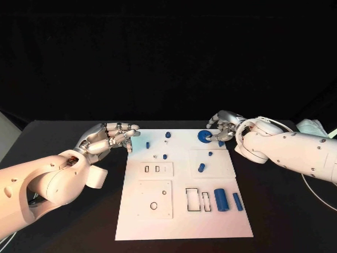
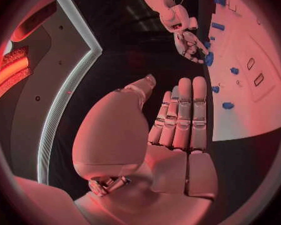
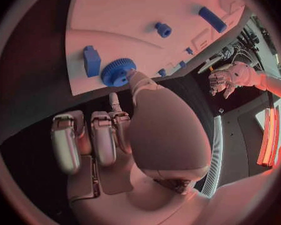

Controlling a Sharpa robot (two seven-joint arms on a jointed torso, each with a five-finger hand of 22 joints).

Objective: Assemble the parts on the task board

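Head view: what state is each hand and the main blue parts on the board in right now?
Left hand: empty, fingers apart, beside the board's far left corner.
Right hand: fingers touching the blue gear.
Blue gear: flat on the white board, far end.
Two blue cylinders: lying side by side near the front right.

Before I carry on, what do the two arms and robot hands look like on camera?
Both arms are smooth, rounded white shells with small dark screw points. The left arm and right arm each end in a silver, metallic, many-fingered robot hand: left robot hand, right robot hand. A thin white cable trails below the right arm. The fingers are segmented, with paler pads.
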